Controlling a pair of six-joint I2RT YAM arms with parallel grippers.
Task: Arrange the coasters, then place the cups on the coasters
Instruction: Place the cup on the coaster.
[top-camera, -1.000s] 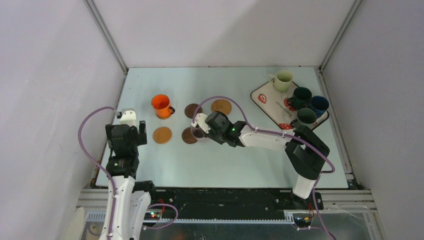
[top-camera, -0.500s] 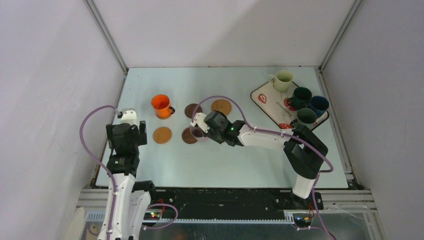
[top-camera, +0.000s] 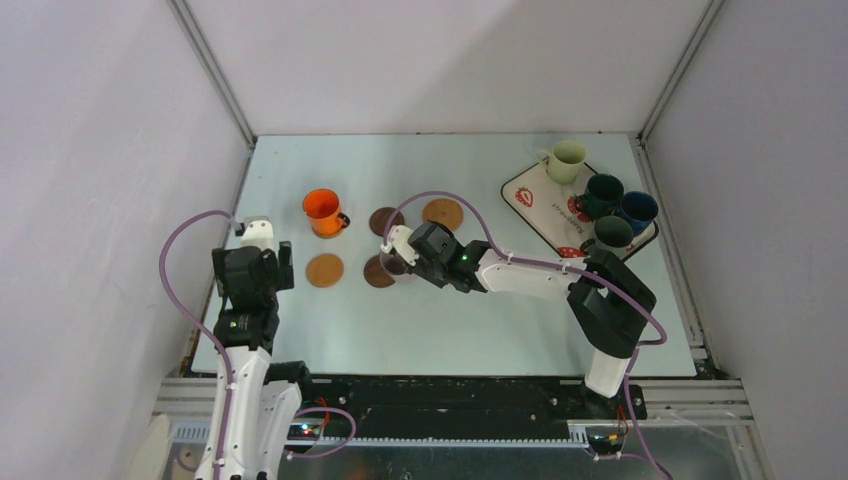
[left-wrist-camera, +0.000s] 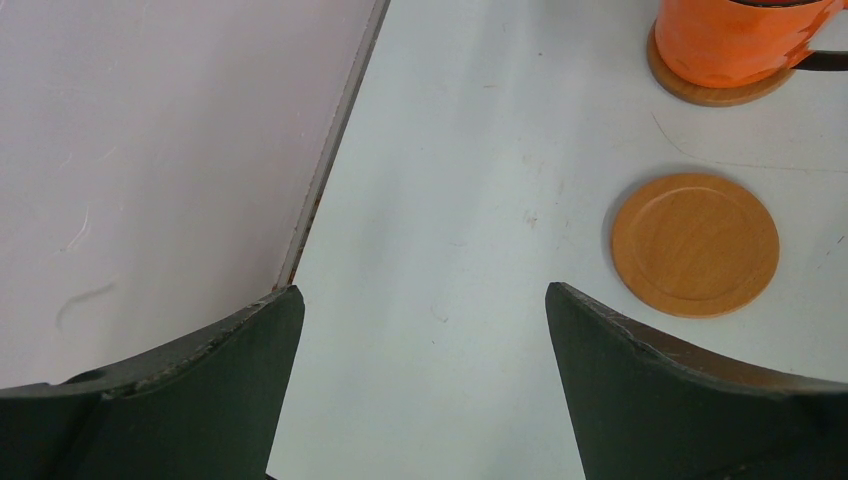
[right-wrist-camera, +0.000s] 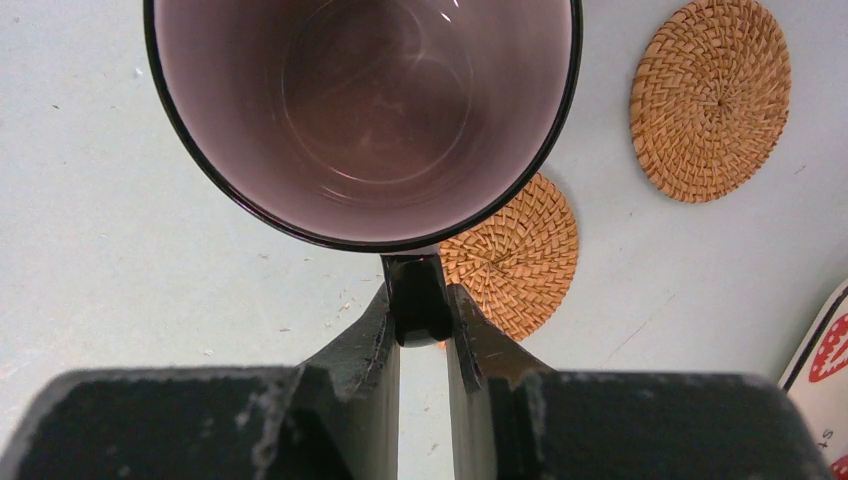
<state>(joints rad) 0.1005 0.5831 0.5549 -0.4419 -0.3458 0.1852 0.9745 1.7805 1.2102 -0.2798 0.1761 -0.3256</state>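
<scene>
My right gripper (right-wrist-camera: 420, 300) is shut on the dark handle of a pale mauve cup (right-wrist-camera: 360, 110). It holds the cup upright over a dark brown coaster (top-camera: 374, 274) in the middle of the table. In the right wrist view, one woven coaster (right-wrist-camera: 515, 250) shows partly under the cup and another (right-wrist-camera: 712, 98) lies apart to its right. An orange cup (top-camera: 323, 211) stands on a tan coaster (left-wrist-camera: 700, 92). A bare tan coaster (left-wrist-camera: 695, 243) lies in front of it. My left gripper (left-wrist-camera: 425, 295) hangs open and empty near the left wall.
A white strawberry-print tray (top-camera: 530, 195) at the back right carries a pale green cup (top-camera: 567, 160), two dark green cups (top-camera: 603, 193) and a navy cup (top-camera: 637, 210). Two more coasters (top-camera: 443, 213) lie behind the right gripper (top-camera: 393, 262). The left wall (left-wrist-camera: 150, 150) is close beside the left fingers.
My right gripper has stayed in nearly the same place with the mauve cup. The left arm has barely moved.
</scene>
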